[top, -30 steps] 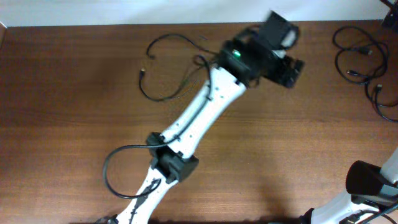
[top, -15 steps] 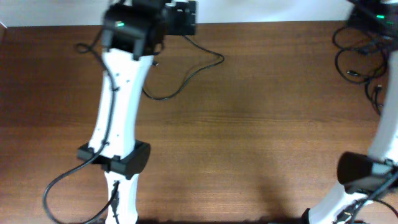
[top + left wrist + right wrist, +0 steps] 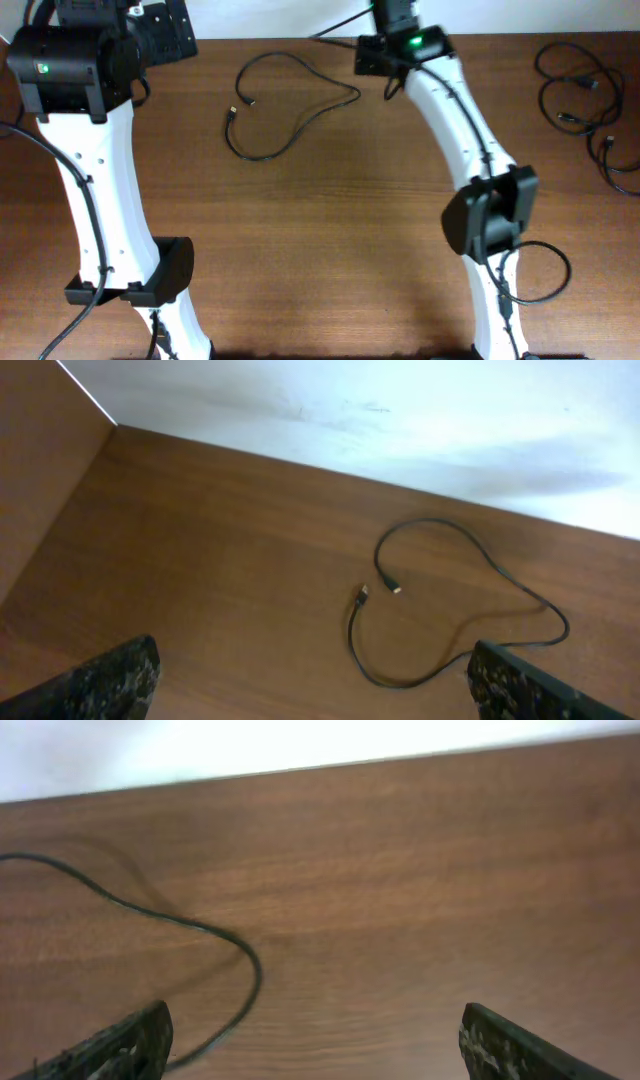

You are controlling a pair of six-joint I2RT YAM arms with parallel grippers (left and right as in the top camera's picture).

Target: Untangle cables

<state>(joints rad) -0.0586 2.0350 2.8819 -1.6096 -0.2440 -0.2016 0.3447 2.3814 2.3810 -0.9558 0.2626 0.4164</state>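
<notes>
One thin black cable [image 3: 300, 105] lies loose on the wooden table in an open loop, its two plug ends [image 3: 240, 108] close together. It also shows in the left wrist view [image 3: 455, 615] and partly in the right wrist view [image 3: 205, 930]. A tangled bundle of more black cables [image 3: 585, 95] lies at the far right. My left gripper [image 3: 165, 30] is at the back left, open and empty [image 3: 310, 665], well left of the loop. My right gripper [image 3: 392, 15] is at the back centre, open and empty [image 3: 315, 1025], just right of the loop.
The table's back edge meets a white wall [image 3: 270, 15]. A wooden side panel [image 3: 40, 480] stands at the left edge. The right arm's elbow [image 3: 490, 215] hangs over the table's right half, and the left arm's elbow [image 3: 130, 275] over the front left.
My left arm has swung from the table's centre to the far left. My right arm has come in from the right to the back centre. The cable now lies in an open loop.
</notes>
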